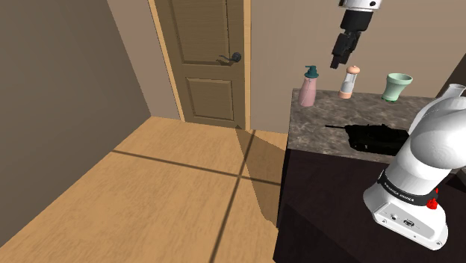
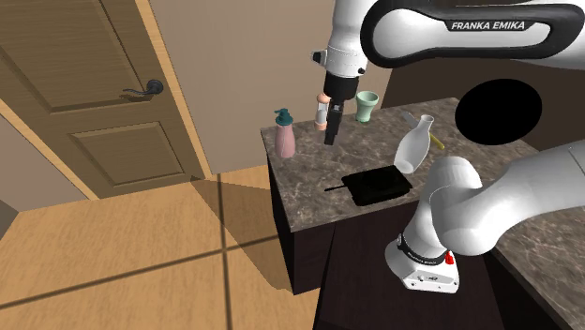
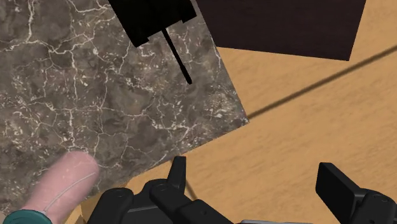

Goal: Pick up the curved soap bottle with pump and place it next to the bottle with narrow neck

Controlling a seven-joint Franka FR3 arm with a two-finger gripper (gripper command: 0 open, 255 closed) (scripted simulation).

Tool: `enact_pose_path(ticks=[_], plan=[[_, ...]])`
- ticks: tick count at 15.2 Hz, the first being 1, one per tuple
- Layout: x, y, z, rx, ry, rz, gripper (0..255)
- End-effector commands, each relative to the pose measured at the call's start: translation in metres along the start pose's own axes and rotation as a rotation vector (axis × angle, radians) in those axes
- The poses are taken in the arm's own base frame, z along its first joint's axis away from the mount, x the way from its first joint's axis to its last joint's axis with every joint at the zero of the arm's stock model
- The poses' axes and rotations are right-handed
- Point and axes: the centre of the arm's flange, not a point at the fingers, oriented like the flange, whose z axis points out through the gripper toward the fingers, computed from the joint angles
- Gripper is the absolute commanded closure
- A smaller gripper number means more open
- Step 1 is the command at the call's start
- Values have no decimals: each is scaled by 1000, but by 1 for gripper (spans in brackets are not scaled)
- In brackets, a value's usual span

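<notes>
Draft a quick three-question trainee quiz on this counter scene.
1. True or false: the soap bottle stands upright on the counter.
2. The tool is: A open; B shut on the soap bottle; C shut on nothing.
3. Fill in: the soap bottle's pump is coloured ___.
Key: 1 true; 2 A; 3 teal.
</notes>
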Motion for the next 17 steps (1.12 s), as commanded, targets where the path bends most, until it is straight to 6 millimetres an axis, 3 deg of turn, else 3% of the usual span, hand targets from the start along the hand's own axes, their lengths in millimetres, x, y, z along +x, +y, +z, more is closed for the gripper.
enact_pose_path(ticks=[1, 9, 17], plan=[[4, 23, 10, -3, 11, -36, 0], [29, 115, 50, -12, 51, -167, 0], [67, 203, 87, -20, 91, -298, 0]])
